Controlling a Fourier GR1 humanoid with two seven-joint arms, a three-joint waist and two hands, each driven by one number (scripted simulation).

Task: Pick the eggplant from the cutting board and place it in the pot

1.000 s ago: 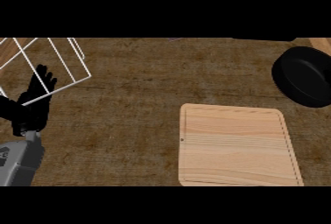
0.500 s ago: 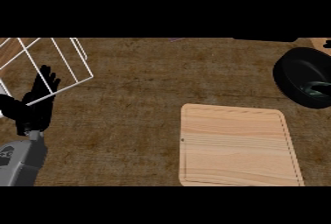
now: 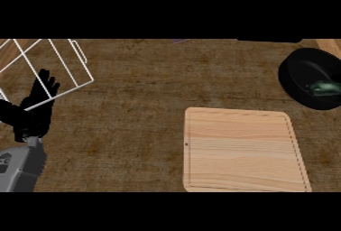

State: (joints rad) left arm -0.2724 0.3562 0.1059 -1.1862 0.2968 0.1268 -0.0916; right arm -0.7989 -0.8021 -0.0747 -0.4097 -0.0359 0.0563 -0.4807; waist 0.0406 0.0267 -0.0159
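The brown worktop (image 3: 146,94) fills the head view. Toward four o'clock from the view's centre lies the pale wooden cutting board (image 3: 243,151), flat, with nothing resting on its top. Toward two o'clock, at the right edge and partly cut off by it, sits the black pot (image 3: 300,74), close to the board's upper right corner. Inside the pot a small dark greenish thing shows against the black bottom; this appears to be the eggplant (image 3: 324,87), though its shape is too dim to make out clearly. At ten o'clock a white wire rack (image 3: 66,67) stands at the worktop's upper left corner. At nine o'clock, by the left edge, the left robot hand (image 3: 34,110) rests on its grey forearm (image 3: 20,169), fingers straight and pointing up, released and holding nothing, its fingertips overlapping the rack's lower wire. The right robot hand does not show in the view.
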